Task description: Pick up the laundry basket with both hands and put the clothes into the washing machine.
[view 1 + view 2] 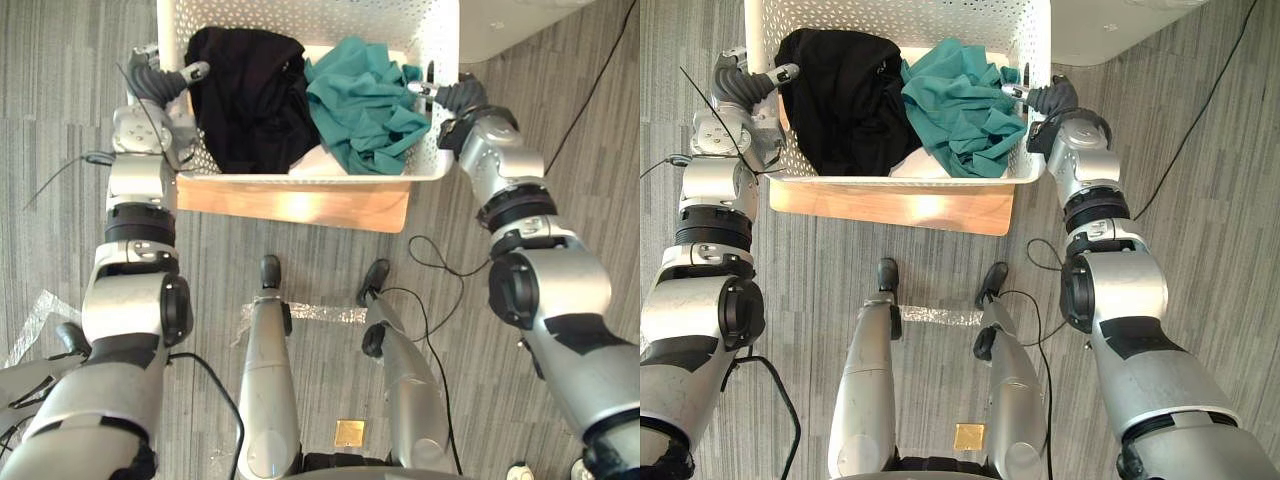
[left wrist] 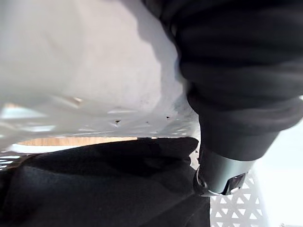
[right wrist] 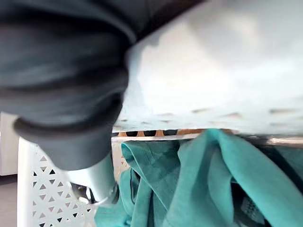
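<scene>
A white perforated laundry basket [image 1: 300, 178] sits in front of me on a wooden stand [image 1: 290, 208]. Inside it lie a black garment [image 1: 245, 90] on the left and a teal garment [image 1: 365, 100] on the right. My left hand [image 1: 160, 85] grips the basket's left rim, its thumb [image 2: 222, 175] hooked over the rim [image 2: 85, 71] above the black garment [image 2: 94, 189]. At the right rim, my right hand [image 1: 455, 97] has its thumb [image 3: 99, 179] reaching inside beside the teal garment [image 3: 199, 184]. The fingers of both hands are hidden outside the basket walls.
A white appliance corner [image 1: 510, 25] stands at the far right beyond the basket. The floor is grey striped carpet, with a strip of clear tape [image 1: 320, 313] near my feet and another piece of tape [image 1: 30, 320] at the left.
</scene>
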You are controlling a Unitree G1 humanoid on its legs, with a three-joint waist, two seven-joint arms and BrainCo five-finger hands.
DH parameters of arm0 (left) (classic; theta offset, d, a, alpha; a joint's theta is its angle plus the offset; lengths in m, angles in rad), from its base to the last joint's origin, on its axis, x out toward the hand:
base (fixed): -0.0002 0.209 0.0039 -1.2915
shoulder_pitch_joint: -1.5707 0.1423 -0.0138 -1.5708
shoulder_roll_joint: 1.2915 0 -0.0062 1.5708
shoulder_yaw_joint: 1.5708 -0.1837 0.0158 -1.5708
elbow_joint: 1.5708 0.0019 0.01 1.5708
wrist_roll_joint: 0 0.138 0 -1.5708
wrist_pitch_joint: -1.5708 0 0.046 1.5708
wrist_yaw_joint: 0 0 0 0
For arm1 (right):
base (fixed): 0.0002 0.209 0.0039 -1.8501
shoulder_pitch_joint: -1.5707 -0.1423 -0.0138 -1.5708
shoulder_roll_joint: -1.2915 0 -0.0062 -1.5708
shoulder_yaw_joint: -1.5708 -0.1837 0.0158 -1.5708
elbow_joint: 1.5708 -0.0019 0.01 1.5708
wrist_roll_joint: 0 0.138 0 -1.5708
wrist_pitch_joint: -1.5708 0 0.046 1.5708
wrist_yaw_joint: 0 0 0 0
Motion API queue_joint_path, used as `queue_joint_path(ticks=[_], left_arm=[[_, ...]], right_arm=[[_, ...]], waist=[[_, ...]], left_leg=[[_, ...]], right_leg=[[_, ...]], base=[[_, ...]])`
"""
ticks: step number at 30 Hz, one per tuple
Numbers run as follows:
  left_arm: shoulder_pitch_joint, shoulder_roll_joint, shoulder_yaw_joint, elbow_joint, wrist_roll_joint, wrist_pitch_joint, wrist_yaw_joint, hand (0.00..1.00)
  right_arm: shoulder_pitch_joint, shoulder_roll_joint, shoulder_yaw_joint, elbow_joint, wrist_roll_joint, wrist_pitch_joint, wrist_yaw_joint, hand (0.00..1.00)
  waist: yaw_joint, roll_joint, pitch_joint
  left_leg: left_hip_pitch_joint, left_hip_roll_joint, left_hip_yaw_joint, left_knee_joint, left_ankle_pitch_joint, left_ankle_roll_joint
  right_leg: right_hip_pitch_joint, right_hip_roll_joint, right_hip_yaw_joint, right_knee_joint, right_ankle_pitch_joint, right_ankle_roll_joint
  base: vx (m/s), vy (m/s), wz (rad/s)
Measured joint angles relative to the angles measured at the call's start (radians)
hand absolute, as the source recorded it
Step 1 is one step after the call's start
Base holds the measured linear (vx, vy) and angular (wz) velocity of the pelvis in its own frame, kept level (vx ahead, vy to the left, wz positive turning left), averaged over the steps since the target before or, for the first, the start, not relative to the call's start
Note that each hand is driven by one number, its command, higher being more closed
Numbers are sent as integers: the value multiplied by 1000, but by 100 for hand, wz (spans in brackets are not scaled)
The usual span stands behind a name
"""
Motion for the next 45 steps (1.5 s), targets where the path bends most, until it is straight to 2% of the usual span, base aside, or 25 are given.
queue_joint_path(ticks=[3,10,12,14,15,17,20,24,26,27,28,29,32,34,37,39,45], left_arm=[[-8,-1,12,7,0,20,4,100],[27,-3,53,-16,20,10,9,100],[135,-5,55,-166,21,24,43,100],[231,-19,52,-294,43,36,60,100],[293,-50,51,-381,58,56,69,100],[378,-95,44,-474,79,70,68,100],[540,-182,13,-695,79,71,51,100],[706,-243,12,-931,80,69,42,100],[812,-298,10,-1022,101,68,26,100],[849,-315,9,-1041,101,67,24,100],[923,-347,1,-1073,101,65,23,100],[994,-372,-13,-1106,101,62,23,100],[1148,-423,-50,-1141,100,44,-1,100],[1204,-435,-66,-1141,100,38,-19,100],[1255,-438,-96,-1141,100,37,-26,100],[1312,-436,-102,-1140,100,37,-47,100],[1387,-434,-114,-1128,100,38,-67,100]], right_arm=[[0,4,0,3,4,-4,-18,100],[6,31,27,-17,33,-17,-73,100],[124,27,100,-276,-30,30,-105,100],[226,28,97,-479,-133,62,-119,100],[289,25,85,-600,-191,84,-120,100],[389,24,54,-761,-236,87,-123,100],[600,2,-7,-1046,-246,83,-130,100],[828,42,-59,-1251,-211,68,-110,100],[960,88,-72,-1294,-181,62,-97,100],[999,100,-72,-1296,-172,59,-92,100],[1071,121,-68,-1296,-161,55,-85,100],[1132,143,-66,-1295,-160,52,-73,100],[1280,186,-65,-1286,-144,44,-38,100],[1328,207,-58,-1248,-141,40,-17,100],[1382,217,-59,-1190,-123,39,-5,100],[1408,233,-56,-1135,-123,38,8,100],[1477,252,-49,-1089,-122,37,19,100]], waist=[[0,0,0],[-2,0,0],[-9,0,0],[-3,3,2],[-1,3,2],[-3,3,2],[-10,4,2],[-10,10,-2],[-12,32,-29],[-14,38,-54],[-22,53,-107],[-27,71,-128],[-30,100,-180],[-33,103,-204],[-41,102,-206],[-57,100,-240],[-58,92,-327]], left_leg=[[1,0,2,-1,0,0],[17,7,23,4,1,2],[25,11,41,2,1,2],[38,12,58,-1,1,2],[59,11,72,-4,1,2],[101,4,91,-13,0,2],[188,-4,101,-18,-21,19],[303,-28,134,-60,-25,22],[363,-34,140,-92,-30,21],[369,-38,140,-102,-34,17],[379,-46,140,-122,-34,16],[413,-50,142,-137,-33,18],[495,-64,139,-173,-36,16],[532,-67,140,-194,-36,16],[595,-72,141,-223,-37,16],[623,-78,141,-247,-37,16],[718,-97,153,-312,-37,18]], right_leg=[[-1,0,1,0,0,0],[-1,2,21,4,4,-4],[-2,1,30,7,3,-4],[0,-1,41,16,0,-2],[7,-8,49,30,-9,-1],[29,-25,54,64,-35,3],[91,-47,51,125,-91,13],[151,-71,70,169,-136,20],[196,-77,70,173,-159,26],[196,-80,70,174,-166,28],[197,-85,69,175,-175,32],[223,-85,69,175,-181,33],[283,-87,72,178,-202,41],[312,-86,74,168,-205,44],[374,-84,73,139,-205,46],[403,-84,73,110,-201,53],[503,-81,78,9,-172,77]], base=[[0,0,0],[19,-11,-6],[39,-13,-10],[56,-4,-8],[68,7,-4],[53,14,10],[43,18,16],[21,-1,0],[53,-4,3],[99,-14,8],[153,-15,8],[197,-15,8],[159,-1,1],[140,15,-3],[64,22,-1],[46,28,0],[59,42,-3]])
